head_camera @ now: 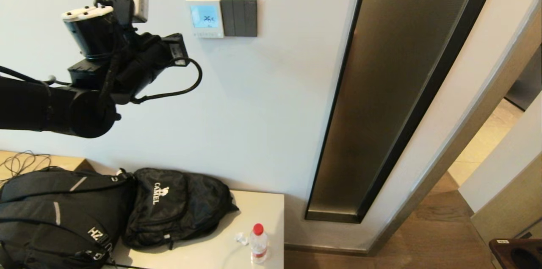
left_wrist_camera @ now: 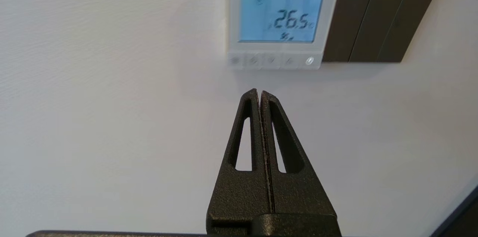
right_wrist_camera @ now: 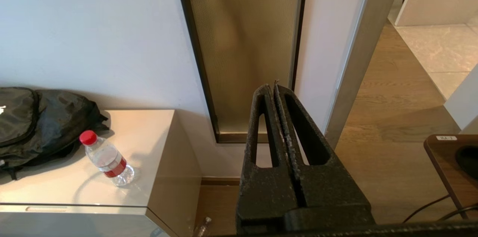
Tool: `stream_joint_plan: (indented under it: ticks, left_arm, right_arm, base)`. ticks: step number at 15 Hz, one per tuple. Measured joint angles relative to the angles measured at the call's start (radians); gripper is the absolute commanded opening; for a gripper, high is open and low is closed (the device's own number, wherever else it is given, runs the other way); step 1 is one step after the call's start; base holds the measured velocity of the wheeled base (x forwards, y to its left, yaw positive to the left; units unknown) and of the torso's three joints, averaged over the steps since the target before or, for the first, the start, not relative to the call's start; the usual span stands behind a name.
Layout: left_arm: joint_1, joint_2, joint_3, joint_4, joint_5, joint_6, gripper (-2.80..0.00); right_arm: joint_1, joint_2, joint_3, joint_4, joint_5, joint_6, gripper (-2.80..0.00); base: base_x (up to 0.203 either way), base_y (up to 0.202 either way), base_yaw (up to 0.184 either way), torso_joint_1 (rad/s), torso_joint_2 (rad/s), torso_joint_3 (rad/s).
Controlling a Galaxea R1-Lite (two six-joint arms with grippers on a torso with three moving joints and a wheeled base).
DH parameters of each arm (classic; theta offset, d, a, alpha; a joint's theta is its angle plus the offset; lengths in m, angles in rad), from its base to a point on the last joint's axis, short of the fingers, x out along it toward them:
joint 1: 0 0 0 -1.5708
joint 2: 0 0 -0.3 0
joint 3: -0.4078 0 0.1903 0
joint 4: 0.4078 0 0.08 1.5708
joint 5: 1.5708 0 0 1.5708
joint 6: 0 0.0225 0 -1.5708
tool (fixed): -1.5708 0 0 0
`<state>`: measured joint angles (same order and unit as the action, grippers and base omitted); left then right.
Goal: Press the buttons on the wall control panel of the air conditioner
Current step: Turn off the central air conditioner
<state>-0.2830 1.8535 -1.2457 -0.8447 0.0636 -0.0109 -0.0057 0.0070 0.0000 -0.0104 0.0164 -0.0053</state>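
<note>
The air conditioner's wall control panel (head_camera: 206, 18) is a small white square on the wall with a lit light-blue screen reading 26.5. It also shows in the left wrist view (left_wrist_camera: 282, 18). Its buttons (left_wrist_camera: 270, 60) form a row of tiny white keys along the lower edge, and they show faintly in the head view (head_camera: 206, 34). My left gripper (left_wrist_camera: 259, 92) is shut and empty, its tips just below the button row and a short way off the wall. In the head view the left gripper (head_camera: 180, 51) is raised to the left of and below the panel. My right gripper (right_wrist_camera: 272, 87) is shut, empty and parked low.
A dark grey three-rocker switch plate (head_camera: 239, 17) adjoins the panel's right side. A tall bronze glass strip (head_camera: 394, 91) and a doorway lie further right. Below, a beige cabinet (head_camera: 262, 205) carries two black backpacks (head_camera: 63, 214) and a red-capped water bottle (head_camera: 258, 243).
</note>
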Motion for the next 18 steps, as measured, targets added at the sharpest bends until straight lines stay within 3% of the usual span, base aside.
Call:
stream_joint_plan:
  ticks: [5,11,14,18]
  left_arm:
    - [0.084,-0.264,0.365,-0.074,-0.023,0.006,-2.8]
    - [0.129,-0.611,0.753,-0.058,-0.031,0.015,-2.8]
    - [0.158,-0.806,0.892,0.02,-0.029,0.019,-2.8]
    - [0.17,-1.088,0.961,0.276,-0.017,0.019,-2.8]
  right_arm:
    - [0.0,0.0,0.0,0.0,0.0,0.0,-2.8]
    - [0.0,0.0,0.0,0.0,0.0,0.0,-2.8]
    - [0.0,0.0,0.0,0.0,0.0,0.0,-2.8]
    - [0.0,0.0,0.0,0.0,0.0,0.001,-2.8]
  base:
    - [0.0,0.0,0.0,0.0,0.0,0.0]
    - [0.0,0.0,0.0,0.0,0.0,0.0]
    - [0.0,0.0,0.0,0.0,0.0,0.0]
    - [0.0,0.0,0.0,0.0,0.0,0.0]
